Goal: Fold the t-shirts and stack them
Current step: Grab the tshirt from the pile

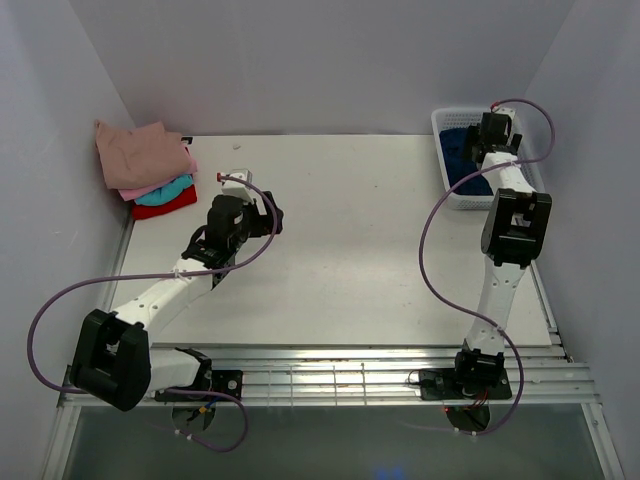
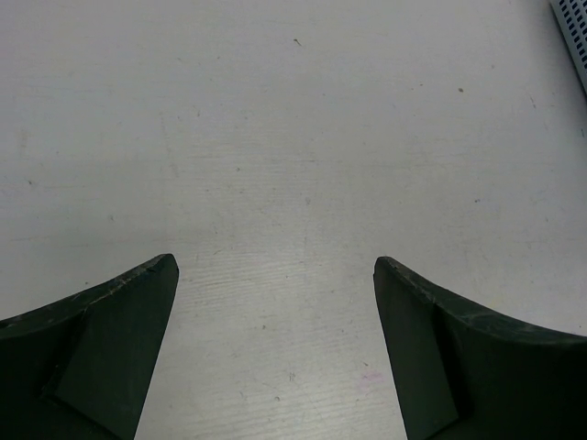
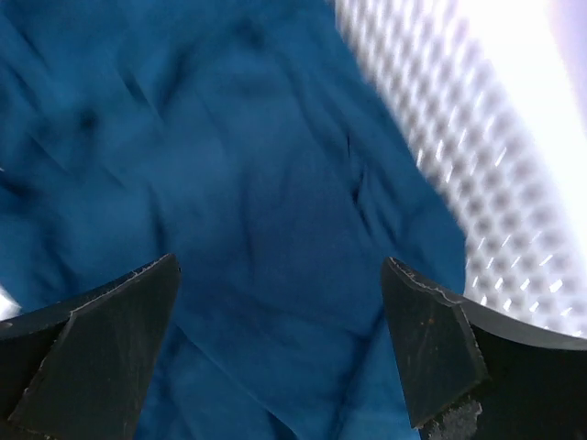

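Observation:
A crumpled navy blue tee [image 1: 459,150] lies inside the white mesh basket [image 1: 447,185] at the back right. It fills the right wrist view [image 3: 257,211]; its chest print is hidden. My right gripper [image 3: 280,275] is open just above the fabric, over the basket [image 1: 490,135]. A stack of folded tees sits at the back left: dusty-pink [image 1: 140,155] on top, then pink, teal [image 1: 165,190] and red [image 1: 170,207]. My left gripper [image 1: 262,212] is open and empty over bare table in the left wrist view [image 2: 275,266].
The basket's mesh wall [image 3: 459,137] shows right of the navy tee. A corner of the basket [image 2: 573,37] shows in the left wrist view. White walls enclose the table on three sides. A metal rail [image 1: 330,375] runs along the near edge.

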`<state>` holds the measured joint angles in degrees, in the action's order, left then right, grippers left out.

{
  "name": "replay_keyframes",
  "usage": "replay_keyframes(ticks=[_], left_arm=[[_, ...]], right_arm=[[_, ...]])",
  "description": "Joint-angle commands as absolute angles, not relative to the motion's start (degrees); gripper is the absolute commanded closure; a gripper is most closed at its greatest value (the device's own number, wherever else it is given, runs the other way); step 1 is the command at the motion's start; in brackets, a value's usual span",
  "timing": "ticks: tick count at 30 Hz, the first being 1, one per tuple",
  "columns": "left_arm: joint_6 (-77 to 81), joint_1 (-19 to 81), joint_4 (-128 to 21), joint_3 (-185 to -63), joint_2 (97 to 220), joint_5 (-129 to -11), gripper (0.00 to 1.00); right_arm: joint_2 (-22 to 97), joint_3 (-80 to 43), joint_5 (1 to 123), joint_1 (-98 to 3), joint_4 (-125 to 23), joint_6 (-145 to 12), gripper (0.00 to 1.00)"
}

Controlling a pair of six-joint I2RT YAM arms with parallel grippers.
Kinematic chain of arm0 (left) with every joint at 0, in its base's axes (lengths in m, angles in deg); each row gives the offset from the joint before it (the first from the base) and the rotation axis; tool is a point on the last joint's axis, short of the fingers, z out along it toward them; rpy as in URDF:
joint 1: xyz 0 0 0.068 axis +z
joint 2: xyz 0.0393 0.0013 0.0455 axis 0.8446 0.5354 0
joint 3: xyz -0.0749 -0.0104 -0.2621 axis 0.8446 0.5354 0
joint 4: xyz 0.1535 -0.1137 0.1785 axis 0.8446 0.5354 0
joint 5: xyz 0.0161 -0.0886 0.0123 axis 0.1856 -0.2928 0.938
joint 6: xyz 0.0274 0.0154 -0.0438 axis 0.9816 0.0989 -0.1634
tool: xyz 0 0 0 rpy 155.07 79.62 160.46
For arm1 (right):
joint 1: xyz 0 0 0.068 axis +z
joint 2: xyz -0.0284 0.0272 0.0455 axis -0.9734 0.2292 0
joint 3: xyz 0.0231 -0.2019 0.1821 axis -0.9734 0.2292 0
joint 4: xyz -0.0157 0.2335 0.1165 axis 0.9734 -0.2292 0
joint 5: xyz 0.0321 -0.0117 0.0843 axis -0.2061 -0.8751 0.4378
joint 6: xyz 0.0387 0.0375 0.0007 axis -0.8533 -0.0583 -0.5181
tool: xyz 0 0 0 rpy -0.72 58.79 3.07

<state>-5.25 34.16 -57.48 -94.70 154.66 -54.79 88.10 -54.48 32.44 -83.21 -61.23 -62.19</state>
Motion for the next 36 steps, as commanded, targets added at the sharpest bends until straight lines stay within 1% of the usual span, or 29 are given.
replay_keyframes(ticks=[1, 7, 11, 12, 16, 17, 19, 20, 22, 26, 27, 28, 32, 36], left_arm=[[-5.08, 33.98, -56.93, -95.25, 153.95, -54.24, 0.02], [-5.34, 33.98, -56.4, -95.33, 153.07, -54.33, 0.02], [-5.43, 33.98, -56.49, -94.98, 151.84, -53.97, 0.02], [-5.34, 33.98, -56.4, -94.89, 151.66, -53.97, 0.02], [-5.52, 33.98, -55.96, -94.98, 151.4, -53.45, 0.02], [-5.43, 33.98, -55.79, -95.07, 151.31, -53.36, 0.02], [-5.52, 33.98, -55.87, -94.89, 151.05, -52.83, 0.02], [-5.61, 33.98, -55.96, -94.81, 150.96, -52.74, 0.02], [-5.78, 33.98, -56.14, -94.54, 150.52, -52.22, 0.02], [-6.22, 33.98, -56.49, -94.1, 149.99, -52.39, 0.02], [-6.31, 33.98, -56.49, -94.02, 149.82, -52.57, 0.02], [-6.57, 33.98, -56.49, -93.84, 149.64, -52.83, 0.02], [-7.54, 33.98, -56.4, -93.4, 148.94, -53.53, 0.02], [-8.24, 33.98, -56.4, -92.79, 147.62, -54.67, 0.02]], right_arm=[[88.93, -56.65, 34.5, -84.13, -67.51, -61.93, 0.05], [92.09, -58.48, 37.05, -84.57, -71.9, -62.81, 0.05], [94.56, -61.2, 38.89, -84.75, -75.07, -62.2, 0.02], [95.52, -61.47, 39.95, -84.92, -76.12, -62.02, 0.07], [97.02, -62.53, 43.99, -85.71, -78.15, -62.19, 0.21], [97.2, -62.62, 44.17, -85.89, -78.41, -62.2, 0.31], [97.29, -62.62, 45.48, -86.24, -78.85, -62.2, 0.45], [97.29, -62.79, 45.67, -86.33, -79.11, -62.28, 0.71], [96.15, -62.53, 46.98, -86.42, -79.56, -62.28, 0.91], [87.9, -57.01, 52.51, -86.24, -75.35, -62.46, 0.92], [83.01, -55.51, 53.74, -86.24, -74.21, -62.72, 0.92], [80.52, -53.5, 55.93, -86.15, -72.8, -63.07, 0.92], [67.8, -52.86, 62.09, -85.28, -73.14, -64.65, 0.92], [57.93, -50.41, 69.11, -82.82, -72.53, -66.5, 0.92]])
